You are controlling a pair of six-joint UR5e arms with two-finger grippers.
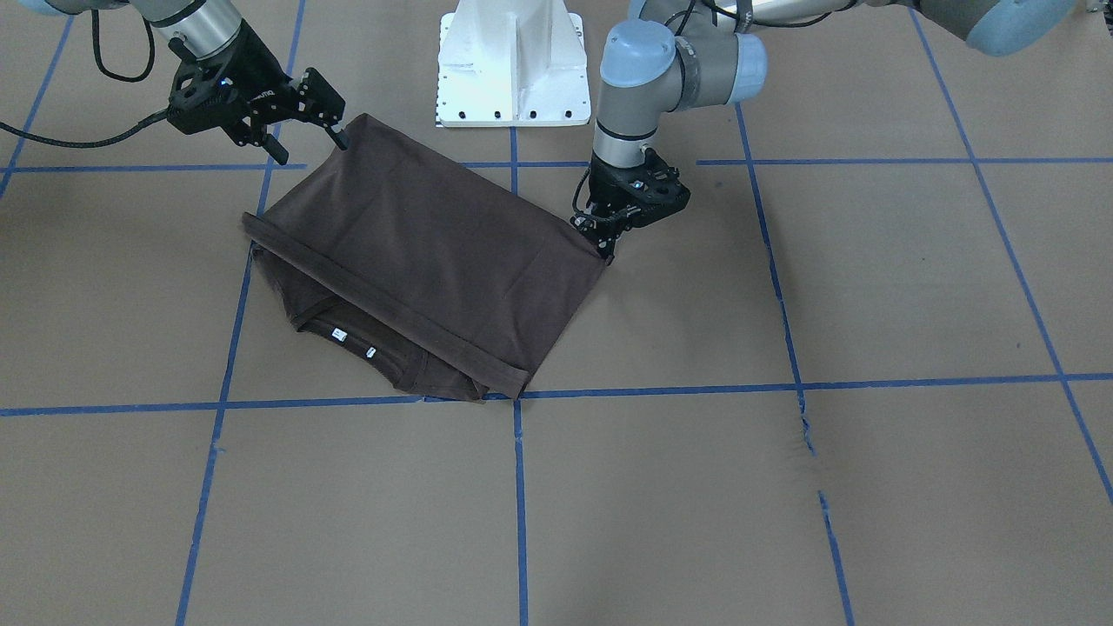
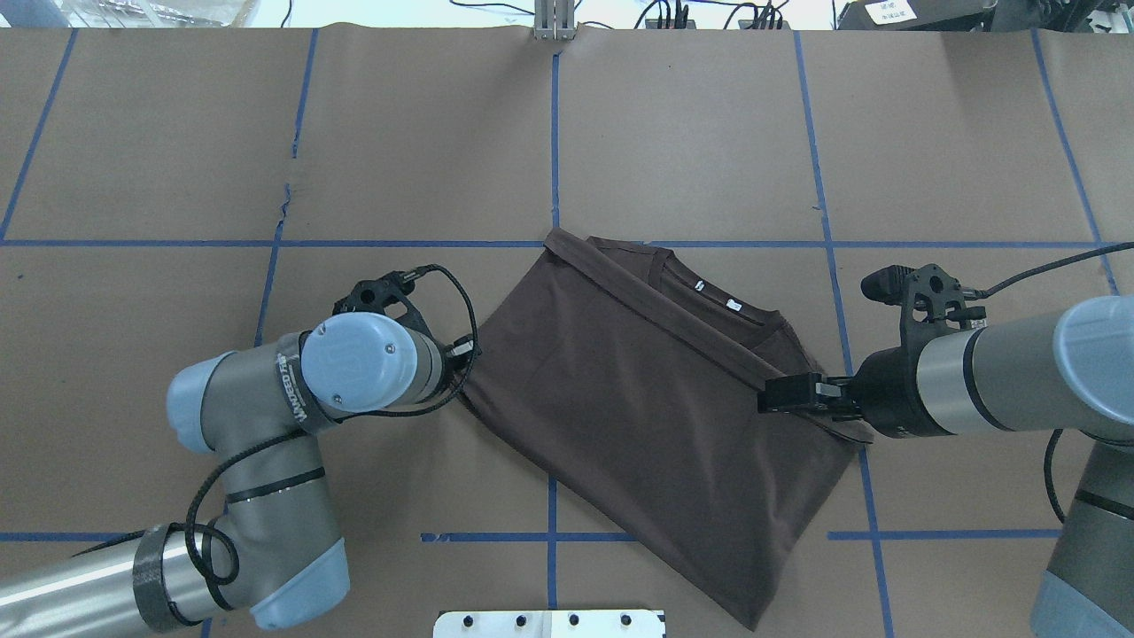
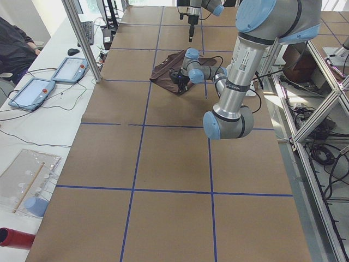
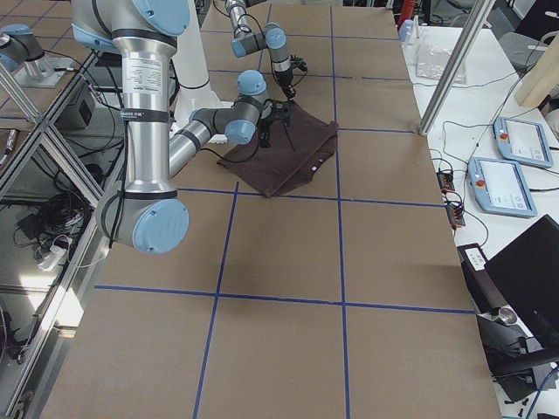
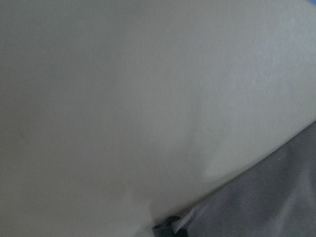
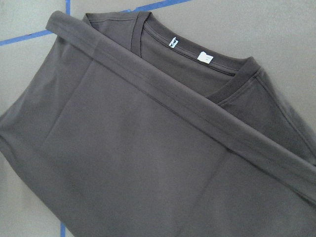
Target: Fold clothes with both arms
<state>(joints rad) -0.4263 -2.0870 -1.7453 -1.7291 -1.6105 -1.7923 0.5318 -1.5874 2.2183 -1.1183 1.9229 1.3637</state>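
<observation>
Dark brown T-shirt [image 1: 435, 252] flat on the brown table [image 1: 783, 487], near the middle, just in front of the white base [image 1: 509, 61]. Folded over, with the bottom hem [image 6: 163, 94] lying across it, close to the collar [image 6: 237, 84]. Two small white labels [image 6: 173, 42] peeking out inside the neck. Right gripper [image 1: 311, 146] at one corner of the fold on the robot's side, fingers wide apart, holding nothing, fingertips well above the cloth. Left gripper [image 1: 606, 248] pointing down at the other corner, tips right at the cloth. Pinched on the cloth, though hidden under the arm from above, and all blurry up close. Blue tape lines [image 1: 519, 487] across the table, some running under the shirt.
</observation>
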